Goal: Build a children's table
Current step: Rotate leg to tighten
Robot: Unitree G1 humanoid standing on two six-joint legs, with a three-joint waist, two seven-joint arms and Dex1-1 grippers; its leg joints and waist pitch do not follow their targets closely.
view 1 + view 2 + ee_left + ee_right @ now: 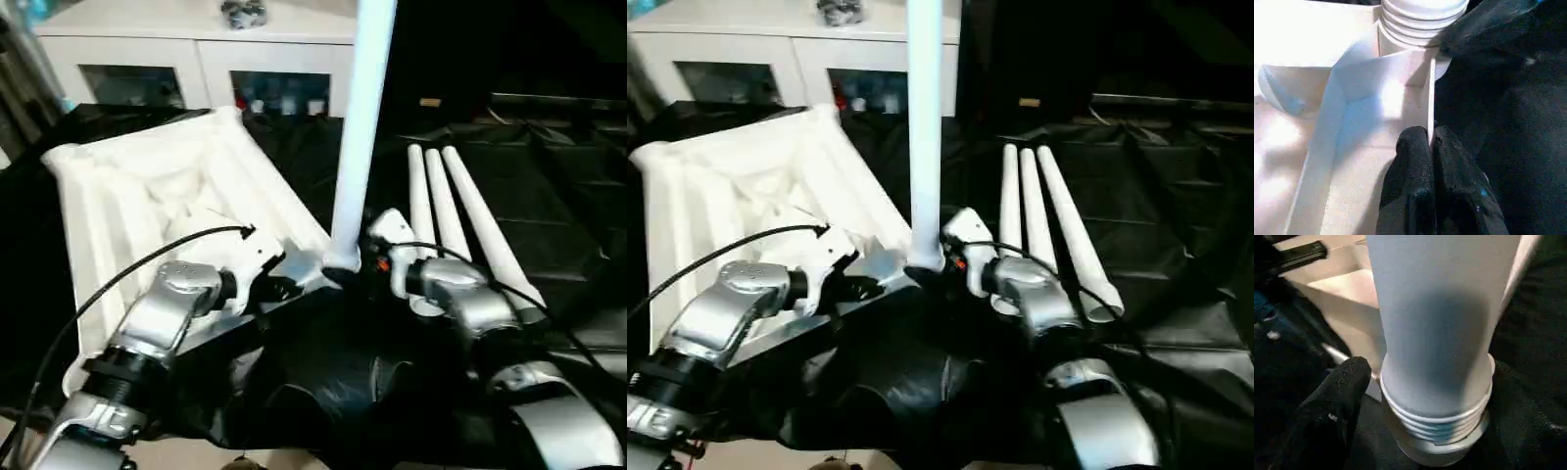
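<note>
Here, the little white tabletop (162,181) lies upside down on the black-covered table (549,206), ribs facing up.
Standing leg: one white leg (358,137) stands straight up in the near corner socket (1442,445) of the tabletop, its ringed end sitting in the socket.
Spare legs: three more white legs (456,211) lie side by side on the black cloth, to the right of the standing leg.
Left pincer: the left pincer (1431,147) is clenched on the thin side wall (1431,98) of the tabletop, close to the socket, one finger on each side.
Right pincer: the right pincer (364,262) is down at the foot of the standing leg; one black finger (1339,387) rests right beside the rings. I cannot tell if it is squeezing the leg.
Behind: a white cabinet (196,59) with glass doors stands past the table.
</note>
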